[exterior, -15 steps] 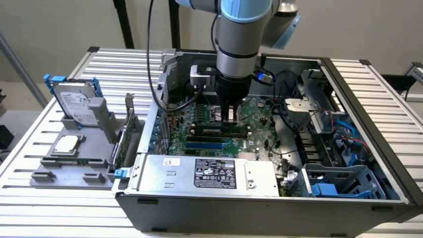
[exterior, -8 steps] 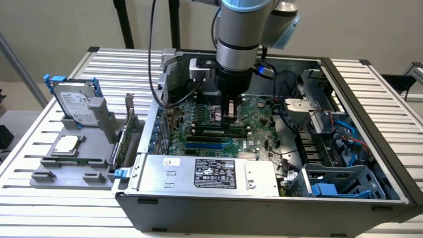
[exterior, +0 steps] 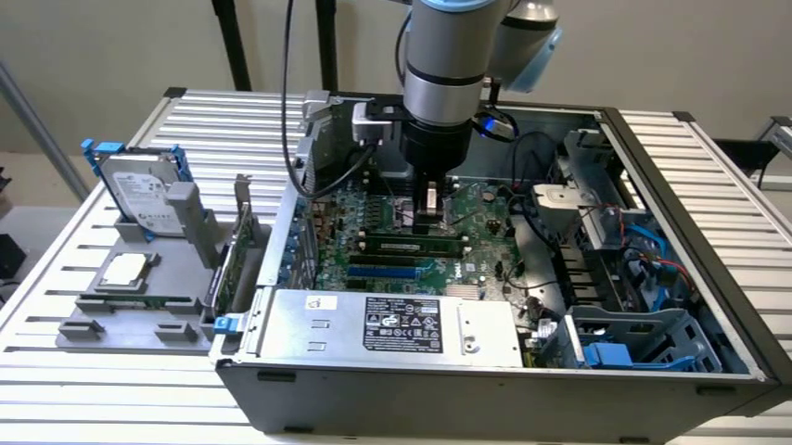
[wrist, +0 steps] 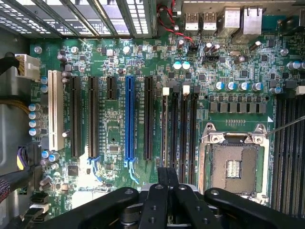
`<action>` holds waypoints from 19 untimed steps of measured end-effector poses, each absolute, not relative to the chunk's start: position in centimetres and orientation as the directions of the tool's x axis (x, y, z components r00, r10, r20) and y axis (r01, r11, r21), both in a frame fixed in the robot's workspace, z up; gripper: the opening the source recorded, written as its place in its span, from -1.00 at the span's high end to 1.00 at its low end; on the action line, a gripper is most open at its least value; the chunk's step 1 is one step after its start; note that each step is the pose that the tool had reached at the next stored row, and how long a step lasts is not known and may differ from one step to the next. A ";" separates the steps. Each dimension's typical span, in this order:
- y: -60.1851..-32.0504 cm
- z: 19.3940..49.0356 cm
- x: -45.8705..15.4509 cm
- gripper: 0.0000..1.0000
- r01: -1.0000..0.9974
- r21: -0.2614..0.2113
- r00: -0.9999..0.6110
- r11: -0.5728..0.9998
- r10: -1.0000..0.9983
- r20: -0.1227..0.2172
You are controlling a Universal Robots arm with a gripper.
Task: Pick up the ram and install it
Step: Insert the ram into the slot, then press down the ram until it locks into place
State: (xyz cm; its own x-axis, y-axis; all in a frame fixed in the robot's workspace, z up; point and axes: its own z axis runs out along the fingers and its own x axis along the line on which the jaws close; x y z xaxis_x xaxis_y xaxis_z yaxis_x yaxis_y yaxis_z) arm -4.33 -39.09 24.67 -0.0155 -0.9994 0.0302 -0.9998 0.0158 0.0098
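I see my gripper [exterior: 427,222] low over the motherboard [exterior: 371,209], jaws shut and empty, a ram stick [exterior: 406,246] seated at six o'clock.

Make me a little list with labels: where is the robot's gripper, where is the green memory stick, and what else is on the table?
Gripper: lowered into the open computer case, over the motherboard
Memory stick: green, lying along a slot, right by the gripper
Held or let go: not held
Beside the case: hard drive on a grey stand, at the exterior view's left
Table: slatted metal
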 end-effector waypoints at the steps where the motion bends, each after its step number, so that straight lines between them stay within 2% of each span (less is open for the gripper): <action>1: -39.1 24.7 -4.3 0.79 -1.000 0.010 -0.016 0.016 -0.999 0.030; 13: -39.1 24.7 -4.3 0.79 -1.000 0.010 -0.016 0.016 -0.999 0.030; 19: -39.1 23.8 -4.4 0.79 -1.000 0.010 -0.015 0.016 -0.999 0.031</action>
